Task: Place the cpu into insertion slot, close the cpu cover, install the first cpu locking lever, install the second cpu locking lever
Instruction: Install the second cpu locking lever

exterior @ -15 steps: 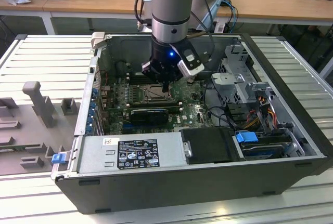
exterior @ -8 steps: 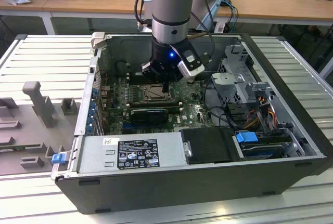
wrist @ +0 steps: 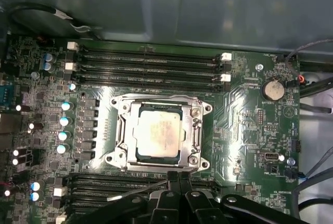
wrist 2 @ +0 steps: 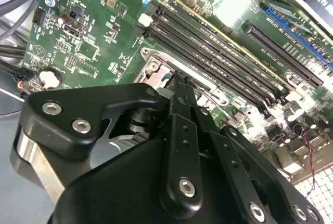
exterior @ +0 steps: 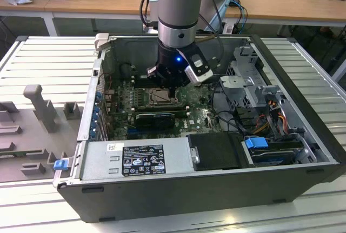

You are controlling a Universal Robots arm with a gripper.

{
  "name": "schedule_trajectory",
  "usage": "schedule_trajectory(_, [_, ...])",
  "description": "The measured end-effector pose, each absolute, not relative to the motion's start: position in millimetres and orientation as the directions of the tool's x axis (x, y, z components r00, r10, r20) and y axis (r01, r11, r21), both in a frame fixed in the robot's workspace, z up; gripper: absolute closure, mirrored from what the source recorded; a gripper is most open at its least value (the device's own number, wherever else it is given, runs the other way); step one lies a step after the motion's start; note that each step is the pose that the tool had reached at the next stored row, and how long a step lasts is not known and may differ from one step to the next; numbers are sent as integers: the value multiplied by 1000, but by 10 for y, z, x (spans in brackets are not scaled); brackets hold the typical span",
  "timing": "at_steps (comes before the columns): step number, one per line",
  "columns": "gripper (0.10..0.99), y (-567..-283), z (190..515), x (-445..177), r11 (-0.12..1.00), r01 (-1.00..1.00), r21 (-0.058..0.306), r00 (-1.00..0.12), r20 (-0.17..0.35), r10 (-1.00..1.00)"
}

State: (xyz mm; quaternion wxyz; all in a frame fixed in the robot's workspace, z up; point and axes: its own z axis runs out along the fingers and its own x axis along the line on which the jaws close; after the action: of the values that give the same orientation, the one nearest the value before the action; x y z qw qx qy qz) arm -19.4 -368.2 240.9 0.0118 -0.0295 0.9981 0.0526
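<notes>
1. Hanging inside the open computer case (exterior: 303, 135), the pincer (exterior: 172, 88) sits low over the green circuit board (wrist: 244, 104), its black fingers (wrist: 176, 180) pressed together with nothing between them.
2. Just beyond the fingertips lies the insertion slot (wrist: 120, 130), its silvery rim (wrist 2: 151, 60) visible in both wrist views.
3. The cpu (wrist: 158, 133) rests flat in that slot, pale metal face up; being square, it has no long axis, and its edges run parallel to the slot's sides.
4. The cpu cover (wrist: 196, 125) lies down around the chip, framing it, its near edge just ahead of the fingertips.
5. Past the slot from the pincer run 4 long black memory slots (wrist: 151, 65), lengthwise across the board.
</notes>
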Motion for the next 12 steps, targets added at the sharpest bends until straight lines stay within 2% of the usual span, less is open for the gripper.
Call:
schedule_trajectory(7, [980,-3739,2397,-210,991,-62,116,-998,-34,-59])
schedule_trajectory(11, [980,-3755,2373,-224,989,-62,136,-998,-35,-58])
schedule_trajectory(12, [980,-3759,2373,-225,986,-62,154,-998,-36,-57])
